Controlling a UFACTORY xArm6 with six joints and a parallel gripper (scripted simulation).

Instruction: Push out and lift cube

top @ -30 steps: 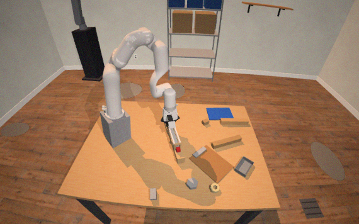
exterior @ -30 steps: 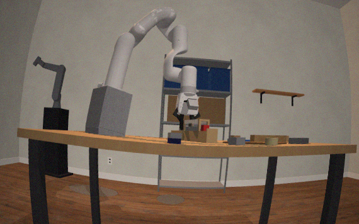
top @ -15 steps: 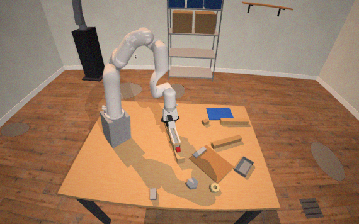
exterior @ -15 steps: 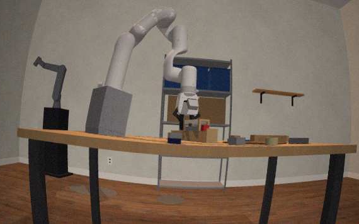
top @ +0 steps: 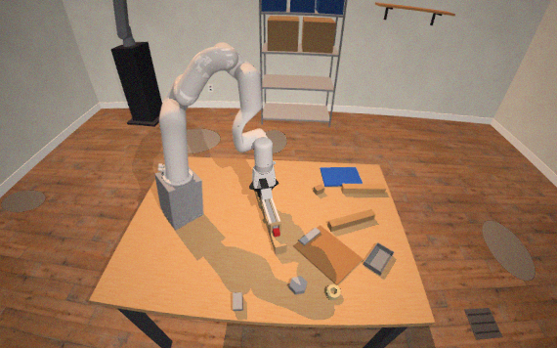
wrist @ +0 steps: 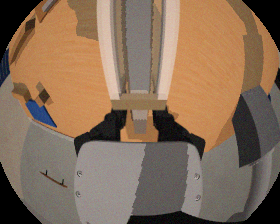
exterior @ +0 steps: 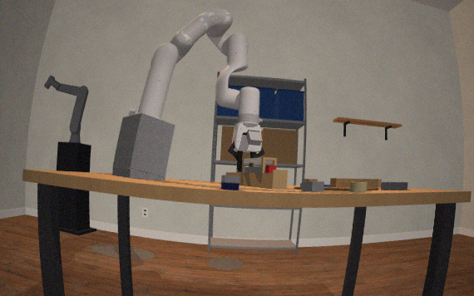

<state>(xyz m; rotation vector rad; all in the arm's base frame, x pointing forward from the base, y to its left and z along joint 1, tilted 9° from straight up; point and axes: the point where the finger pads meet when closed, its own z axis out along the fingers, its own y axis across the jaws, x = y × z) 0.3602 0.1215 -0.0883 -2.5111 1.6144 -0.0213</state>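
Observation:
The channel (top: 271, 216) is a long narrow trough with pale walls, running from under my gripper toward the table's front. The small red cube (top: 276, 232) sits at its near end, by a tan ledge (top: 278, 245); it also shows in the exterior view (exterior: 270, 168). A grey push rod (wrist: 140, 43) lies along the channel floor. My gripper (top: 266, 192) hangs over the far end, outside the channel. In the wrist view its fingers stand apart on either side of the rod's end, open.
To the right are a blue mat (top: 340, 176), wooden blocks (top: 351, 220), a flat brown board and a grey tray (top: 378, 258). Near the front edge lie grey pieces (top: 297, 283) and a yellow ring (top: 334, 289). The arm's base (top: 179, 197) stands on the left.

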